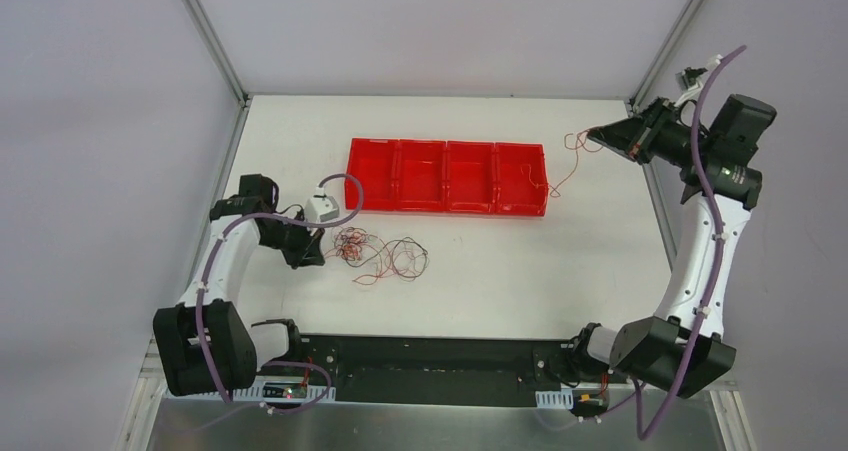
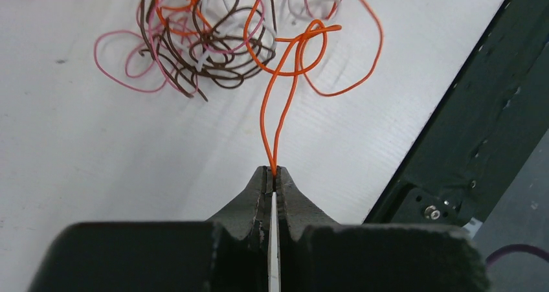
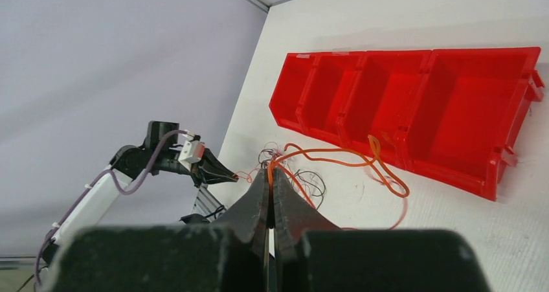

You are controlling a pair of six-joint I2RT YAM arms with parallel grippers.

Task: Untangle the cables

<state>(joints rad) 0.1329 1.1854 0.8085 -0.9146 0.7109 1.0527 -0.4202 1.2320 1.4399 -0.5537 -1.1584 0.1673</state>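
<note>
A small tangle of thin red, black and white cables (image 1: 378, 251) lies on the white table in front of the left arm. It also shows in the left wrist view (image 2: 201, 49). My left gripper (image 1: 316, 260) is low at the tangle's left edge. In its own view (image 2: 273, 173) it is shut on a doubled red-orange wire (image 2: 262, 114) that runs into the tangle. My right gripper (image 1: 593, 133) is raised at the far right, shut (image 3: 270, 170) on a separate red-orange wire (image 3: 336, 153). That wire hangs in loops beside the red bins (image 1: 579, 167).
A row of red open bins (image 1: 447, 176) stands at the table's middle back, also in the right wrist view (image 3: 414, 111). The black base rail (image 2: 479, 130) runs along the near edge. Grey walls and frame posts enclose the table.
</note>
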